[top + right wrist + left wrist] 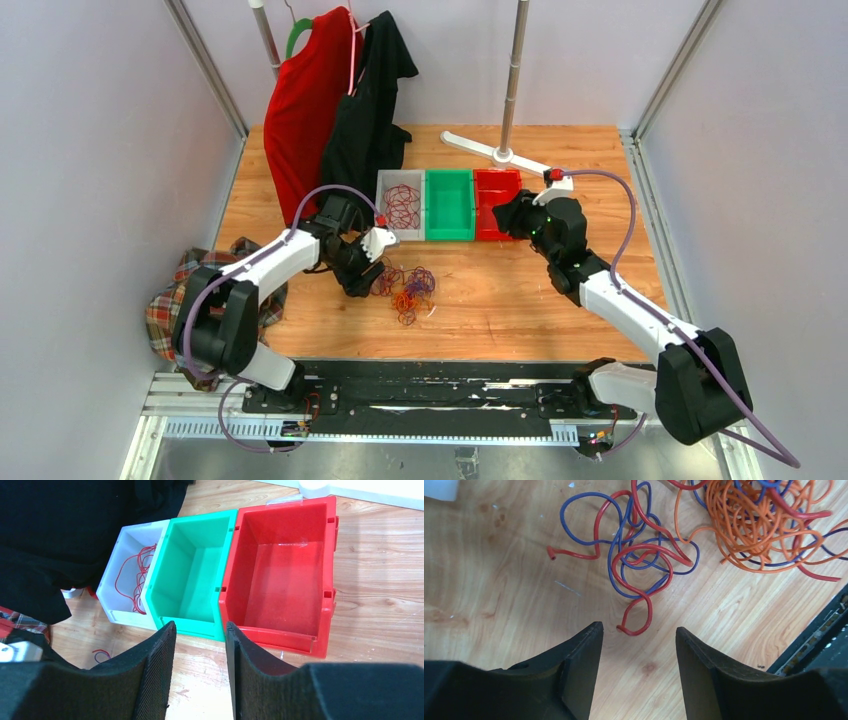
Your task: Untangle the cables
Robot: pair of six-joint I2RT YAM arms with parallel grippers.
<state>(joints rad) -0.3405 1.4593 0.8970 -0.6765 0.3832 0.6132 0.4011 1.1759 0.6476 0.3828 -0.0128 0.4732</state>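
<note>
Where the worktop runs out on its left side, you have a plaid cloth bunched up, well apart from the job. Right of it, your left pincer hangs low over the wood with its jaws spread and nothing between them. The cables lie loose on the worktop just ahead of it, in front of the bins. The hooked end of a red cable points straight into the gap, which looks like the reason you hold the pincer there: a free end is the easiest place to start drawing one strand out. That red strand is looped through a blue-purple cable, and further right sits a dense orange bundle with more red and purple threaded through it.

Behind the heap, the white bin already holds thin red wires, so sorting by colour seems the plan. The green bin and red bin beside it hold nothing. Your right pincer hovers over the front edge of those bins, jaws parted and pinching nothing, probably waiting out of the left arm's way.
</note>
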